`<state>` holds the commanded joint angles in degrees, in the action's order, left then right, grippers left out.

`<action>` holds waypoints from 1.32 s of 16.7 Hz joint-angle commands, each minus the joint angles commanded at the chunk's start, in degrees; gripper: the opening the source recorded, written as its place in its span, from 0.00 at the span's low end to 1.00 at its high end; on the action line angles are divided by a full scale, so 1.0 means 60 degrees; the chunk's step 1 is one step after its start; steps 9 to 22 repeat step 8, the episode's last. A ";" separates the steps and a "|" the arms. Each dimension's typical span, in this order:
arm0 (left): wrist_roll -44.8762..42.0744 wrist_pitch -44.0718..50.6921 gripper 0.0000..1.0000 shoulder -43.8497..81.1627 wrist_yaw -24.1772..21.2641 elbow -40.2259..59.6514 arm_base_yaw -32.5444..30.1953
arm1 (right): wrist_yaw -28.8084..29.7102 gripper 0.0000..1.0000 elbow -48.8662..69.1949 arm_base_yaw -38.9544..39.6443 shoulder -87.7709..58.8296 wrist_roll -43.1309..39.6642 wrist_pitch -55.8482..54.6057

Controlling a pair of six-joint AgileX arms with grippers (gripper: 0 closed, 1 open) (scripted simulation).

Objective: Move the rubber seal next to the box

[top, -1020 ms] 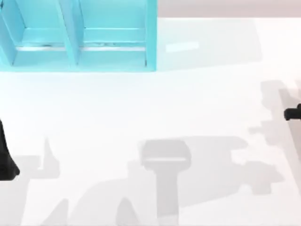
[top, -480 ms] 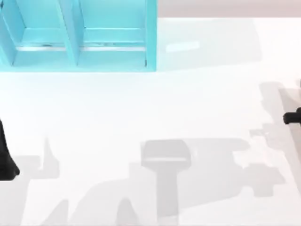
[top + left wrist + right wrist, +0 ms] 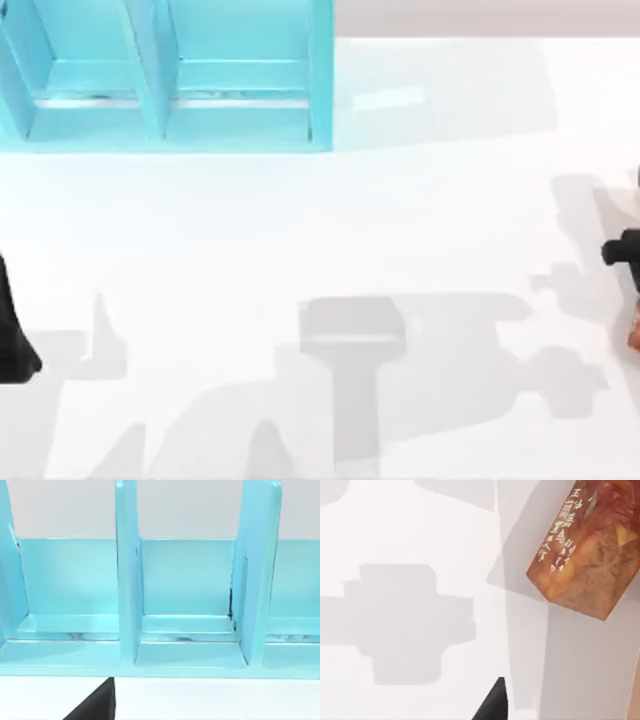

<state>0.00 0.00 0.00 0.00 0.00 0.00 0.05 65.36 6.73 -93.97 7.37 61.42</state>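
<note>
White tabletop, rendered, crossed by grey arm shadows; turquoise box with upright dividers at the far left of the top view

Item 1 — rubber seal: reddish-brown block with pale characters down one face, lying tilted on the table in the right wrist view. From above, a sliver of it sits at the extreme right edge, toward the near side, well apart from the box

Item 2 — right gripper: dark part at the right edge of the top view, just beyond the seal on the far side. Whether its fingers are spread or pressed together cannot be told. One dark fingertip enters the wrist picture, apart from the seal, nothing between them but bare table. Judged not yet gripped

Item 3 — left arm: parked at the left edge, its wrist camera facing the box compartments; finger state cannot be told

Risks, as judgement:
- seal is small and lies skewed, so a descent not squared to it could clip a corner and spin or push it away
- seal sits near the table's right border; a sideways nudge could send it off
- long carry across to the box; a shallow pinch may let it slip
</note>
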 joint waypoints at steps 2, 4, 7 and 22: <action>0.0000 0.0000 1.00 0.0000 0.0000 0.0000 0.0000 | 0.0000 0.98 0.0000 0.0000 0.0000 0.0000 0.0000; 0.0000 0.0000 1.00 0.0000 0.0000 0.0000 0.0000 | 0.0000 1.00 0.0000 0.0000 0.0000 0.0000 0.0000; 0.0000 0.0000 1.00 0.0000 0.0000 0.0000 0.0000 | 0.0000 1.00 0.0000 0.0000 0.0000 0.0000 0.0000; 0.0000 0.0000 1.00 0.0000 0.0000 0.0000 0.0000 | 0.0000 1.00 0.0000 0.0000 0.0000 0.0000 0.0000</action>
